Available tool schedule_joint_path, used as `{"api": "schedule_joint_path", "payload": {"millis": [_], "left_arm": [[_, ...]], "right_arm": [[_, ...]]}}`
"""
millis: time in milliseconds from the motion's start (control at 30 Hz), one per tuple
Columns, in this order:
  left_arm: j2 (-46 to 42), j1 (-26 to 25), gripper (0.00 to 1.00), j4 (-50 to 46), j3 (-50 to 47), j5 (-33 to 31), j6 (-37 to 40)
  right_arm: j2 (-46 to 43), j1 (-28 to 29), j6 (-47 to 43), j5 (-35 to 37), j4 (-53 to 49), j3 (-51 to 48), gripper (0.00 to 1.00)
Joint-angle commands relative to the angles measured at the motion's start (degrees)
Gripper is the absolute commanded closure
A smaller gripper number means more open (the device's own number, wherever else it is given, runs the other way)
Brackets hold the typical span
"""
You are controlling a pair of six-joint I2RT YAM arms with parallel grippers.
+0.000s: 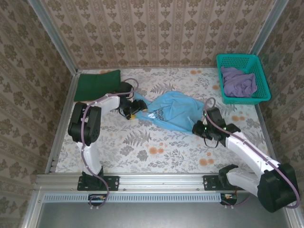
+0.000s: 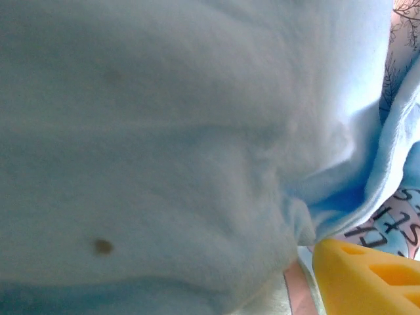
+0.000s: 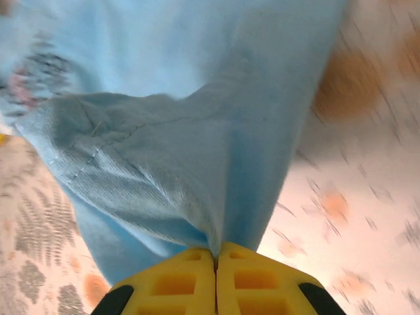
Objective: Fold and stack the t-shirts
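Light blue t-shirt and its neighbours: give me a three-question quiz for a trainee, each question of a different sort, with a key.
1. True or false: the right pincer is shut on the light blue t-shirt.
2. Where does the dull purple t-shirt lie? A) on top of the light blue t-shirt B) in the teal basket C) under the light blue t-shirt.
3. Fill in: the folded dark green t-shirt lies at the far ___ corner of the table.
Key: 1 true; 2 B; 3 left.
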Motion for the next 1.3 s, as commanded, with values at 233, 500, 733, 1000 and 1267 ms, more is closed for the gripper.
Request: {"api": "schedule_joint_path", "payload": {"millis": [233,500,733,1000,1267], "left_arm": [[3.96,0.24,0.68,-7.71,6.77,-1.9,5.18],[1.85,-0.03,0.92,-20.72,19.19,-11.19,5.62],[1.82,-1.44,0.63,-24.16,29.41,-13.58,6.02],[3.3,0.75,0.35,-27.6,26.91,-11.57,4.98],[-9.28,4.27,0.59,-18.39,3.53,-10.06,-2.38]], "right_arm": [[-9.2,-1.05,9.37,0.55,-4.67,-8.23,0.91],[-12.42,-2.91,8.47,3.77,-8.77,-7.04,0.94],[-14.15,-3.08,8.3,2.69,-7.16,-6.29,0.96],[-15.71,-3.08,9.73,3.38,-10.29,-8.09,0.95],[-16.13,-3.08,10.36,2.42,-9.2,-9.11,0.94]]}}
